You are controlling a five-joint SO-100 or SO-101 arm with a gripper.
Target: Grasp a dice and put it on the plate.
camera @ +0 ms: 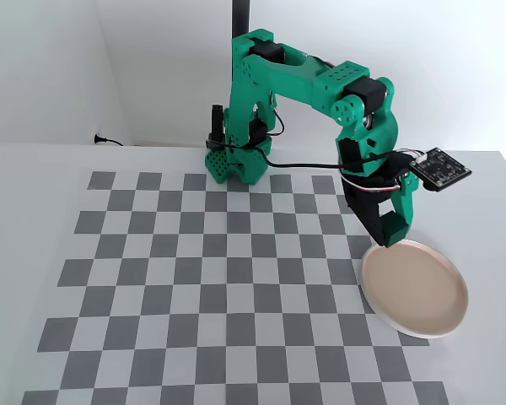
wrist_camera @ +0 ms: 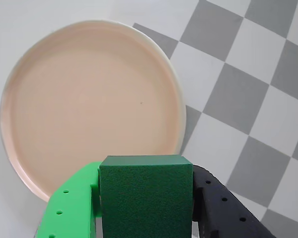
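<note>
In the wrist view my gripper point(wrist_camera: 146, 173) is shut on the dice point(wrist_camera: 146, 198), a dark green cube clamped between the bright green finger point(wrist_camera: 74, 203) on the left and the black finger point(wrist_camera: 221, 206) on the right. Just beyond it lies the empty pinkish-beige plate point(wrist_camera: 89, 99). In the fixed view the gripper point(camera: 390, 234) hangs a little above the plate's point(camera: 417, 291) far left rim, the dice point(camera: 391, 228) a dark block at its tip.
The grey-and-white checkerboard mat point(camera: 211, 278) covers the white table; the plate sits at the mat's right edge. The arm's base point(camera: 236, 164) stands at the back of the mat, with a cable looping to the wrist camera board point(camera: 438, 167).
</note>
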